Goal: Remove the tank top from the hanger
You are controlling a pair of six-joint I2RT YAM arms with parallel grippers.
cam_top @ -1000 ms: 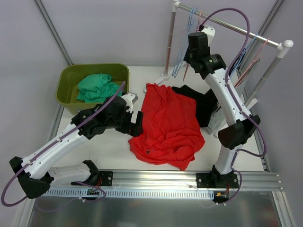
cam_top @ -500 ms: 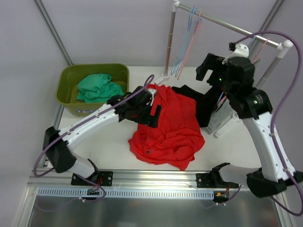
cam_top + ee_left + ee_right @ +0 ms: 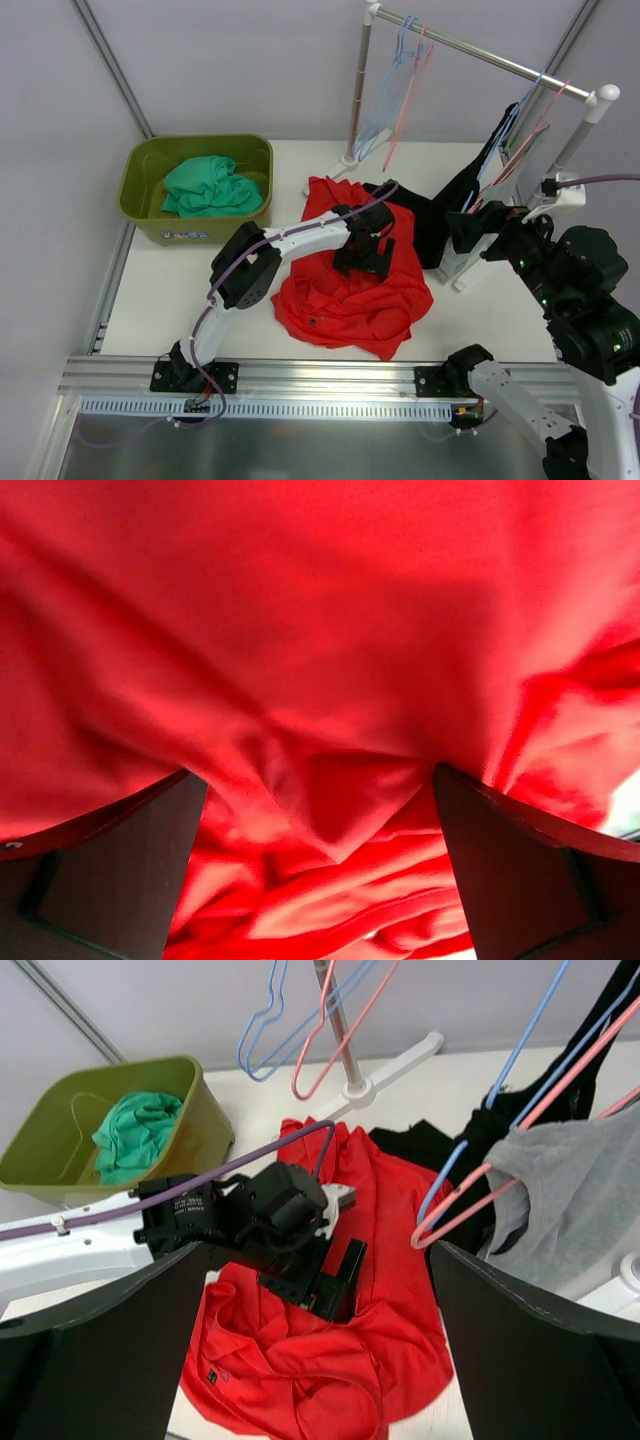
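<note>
A red tank top [image 3: 350,290] lies crumpled on the table, off any hanger; the right wrist view shows it [image 3: 400,1330] too. My left gripper [image 3: 366,250] stands open low over its middle, and red folds [image 3: 320,630] fill that wrist view between the wide fingers [image 3: 110,880]. Empty pink and blue hangers [image 3: 400,90] hang at the rail's left end. My right gripper [image 3: 468,225] is open and holds nothing, near the rack's right end. Beside it a grey garment [image 3: 570,1200] hangs on a pink hanger [image 3: 470,1195].
A black garment [image 3: 482,172] hangs on a blue hanger at the rail's right end. Its lower part [image 3: 425,220] lies beside the red top. A green bin [image 3: 150,165] holding green cloth [image 3: 205,185] stands at the back left. The rack's posts stand behind.
My right arm has left the rail's left end, opened, and swung down to the right. My left arm has reached from the red top's left edge to over its middle.
</note>
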